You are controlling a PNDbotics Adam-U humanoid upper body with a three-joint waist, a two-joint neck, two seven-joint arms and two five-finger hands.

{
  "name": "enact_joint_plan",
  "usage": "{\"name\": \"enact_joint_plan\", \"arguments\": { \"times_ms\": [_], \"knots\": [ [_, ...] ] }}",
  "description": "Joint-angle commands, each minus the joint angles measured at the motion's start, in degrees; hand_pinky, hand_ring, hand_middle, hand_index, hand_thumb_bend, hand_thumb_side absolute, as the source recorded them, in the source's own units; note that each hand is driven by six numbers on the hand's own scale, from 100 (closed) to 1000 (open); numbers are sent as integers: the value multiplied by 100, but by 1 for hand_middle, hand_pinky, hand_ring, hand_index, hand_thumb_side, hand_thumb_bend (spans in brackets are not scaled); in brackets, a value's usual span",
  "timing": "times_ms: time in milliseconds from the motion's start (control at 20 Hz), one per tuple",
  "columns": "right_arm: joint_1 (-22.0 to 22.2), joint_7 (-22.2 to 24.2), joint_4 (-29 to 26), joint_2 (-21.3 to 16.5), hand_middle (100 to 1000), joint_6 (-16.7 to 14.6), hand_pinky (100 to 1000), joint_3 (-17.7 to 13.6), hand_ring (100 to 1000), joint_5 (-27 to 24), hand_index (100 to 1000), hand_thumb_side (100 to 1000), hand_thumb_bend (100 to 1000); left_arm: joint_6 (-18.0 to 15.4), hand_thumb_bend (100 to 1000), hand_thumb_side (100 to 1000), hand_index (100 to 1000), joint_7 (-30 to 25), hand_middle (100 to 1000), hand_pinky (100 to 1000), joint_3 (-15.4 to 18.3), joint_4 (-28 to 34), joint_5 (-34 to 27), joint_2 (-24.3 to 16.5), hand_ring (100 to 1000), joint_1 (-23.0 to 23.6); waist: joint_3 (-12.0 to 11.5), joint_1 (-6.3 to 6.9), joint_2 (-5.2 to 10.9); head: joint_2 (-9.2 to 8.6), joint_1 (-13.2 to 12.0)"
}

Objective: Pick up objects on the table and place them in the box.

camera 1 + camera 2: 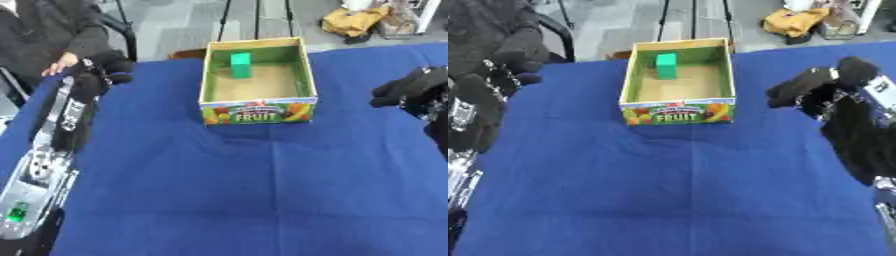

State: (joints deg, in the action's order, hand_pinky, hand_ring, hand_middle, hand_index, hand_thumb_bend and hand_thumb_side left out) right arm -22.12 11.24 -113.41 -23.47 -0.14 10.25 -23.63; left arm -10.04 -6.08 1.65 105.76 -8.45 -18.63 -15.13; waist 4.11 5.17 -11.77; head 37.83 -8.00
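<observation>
Blue cloth-covered table (262, 190) is seen nearest, bare at its near edge; "FRUIT" is read on the open cardboard box (259, 111) near the far edge; a green block (241, 65) is stood inside against its far wall; black left hand (98, 70), by the left edge, and right hand (820, 87), by the right edge, are blurred, so finger state cannot be told.
</observation>
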Motion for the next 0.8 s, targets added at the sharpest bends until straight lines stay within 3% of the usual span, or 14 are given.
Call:
{"name": "enact_joint_plan", "arguments": {
  "times_ms": [50,800],
  "knots": [
    [-31,-29,-118,-93,546,12,718,-64,714,56,596,896,100,17,666,846,813,-75,633,798,71,182,-102,156,807,48,-21,-41,77,87,12],
    [-9,-55,-118,-73,546,38,717,-71,715,102,596,900,100,124,637,859,802,145,586,763,-49,244,-282,471,767,279,3,-50,59,137,-54]
  ]
}}
